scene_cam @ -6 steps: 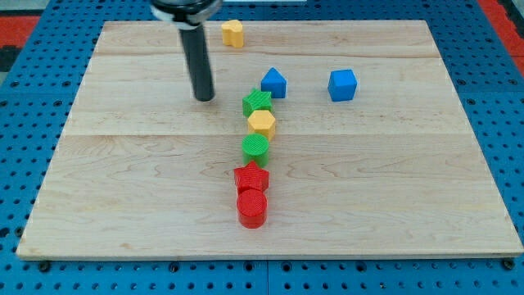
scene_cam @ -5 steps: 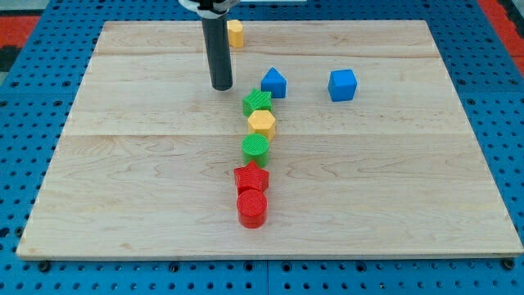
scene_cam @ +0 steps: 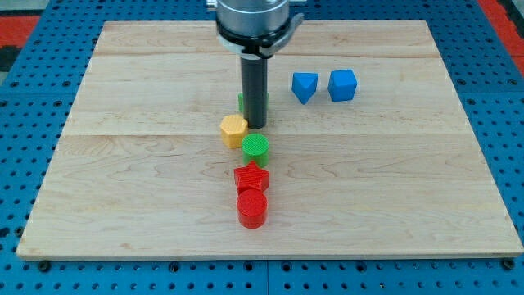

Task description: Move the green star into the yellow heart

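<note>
Straight dark rod, near black, round in section and smooth, with a faint sheen down one side. Blunt lower end, my tip, same width as the shaft. Above, a wider collar in grey metal with a black band around it and small lugs at both sides. No markings or cables to make out.

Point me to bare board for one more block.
Free: everything left of the yellow hexagon, and right of the blue cube. Crowded: the centre column, where my tip sits among green star, green cylinder and red blocks.
</note>
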